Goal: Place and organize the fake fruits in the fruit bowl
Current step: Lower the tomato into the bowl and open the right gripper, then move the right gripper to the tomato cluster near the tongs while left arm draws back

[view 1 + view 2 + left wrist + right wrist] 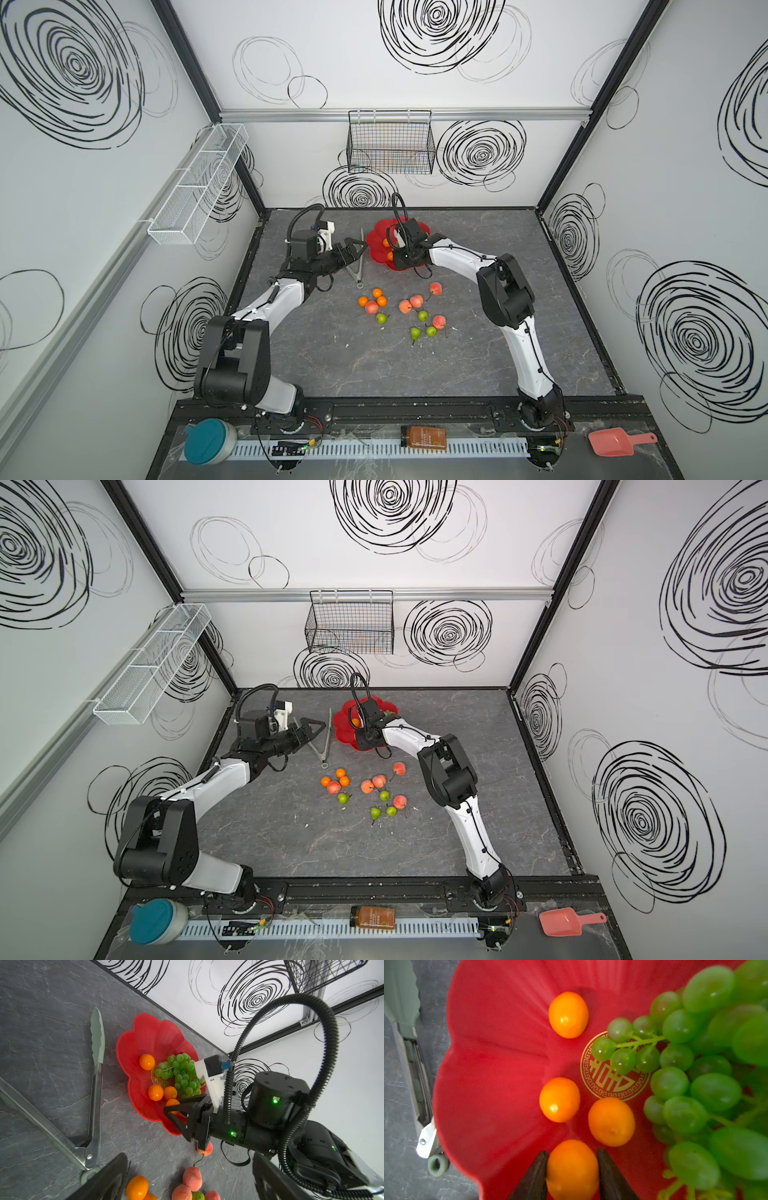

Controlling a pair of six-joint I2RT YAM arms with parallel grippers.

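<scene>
**A:** In the bowl [492, 1022]?

**B:** Grapes [695, 1084], one bunch. Tangerines [559, 1099], four. The fourth tangerine [572, 1174] sits between your right tool's [572, 1151] part-open jaws, close against both sides. Gripped or released, I cannot tell.

**A:** Outstanding, on the surface [374, 365]?

**B:** Tangerines, three. Peaches [405, 306], five. Pears [414, 333], four. Your left tool [358, 249] is wide open, empty, near the bowl.
</scene>
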